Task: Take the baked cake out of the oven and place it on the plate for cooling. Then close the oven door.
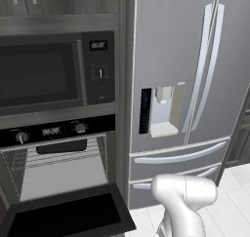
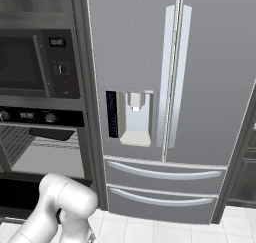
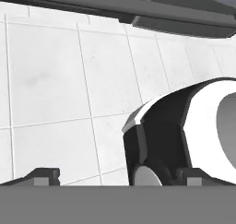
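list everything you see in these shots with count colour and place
oven: 1, black front, pale cavity with wire racks, built in below the microwave, left of the fridge
oven door: 1, black with dark glass, dropped open in front of the cavity
oven knobs: 2, round, dark, either side of a small display on the oven panel
microwave: 1, dark window with side keypad, above the oven
fridge: 1, silver grey, french doors with long handles, two drawers below, right of the oven
water dispenser: 1, pale recess in the left fridge door
floor: white tiles
arm: 1, white, low in front of the fridge
gripper: 1, dark tips, open, pointing at the floor
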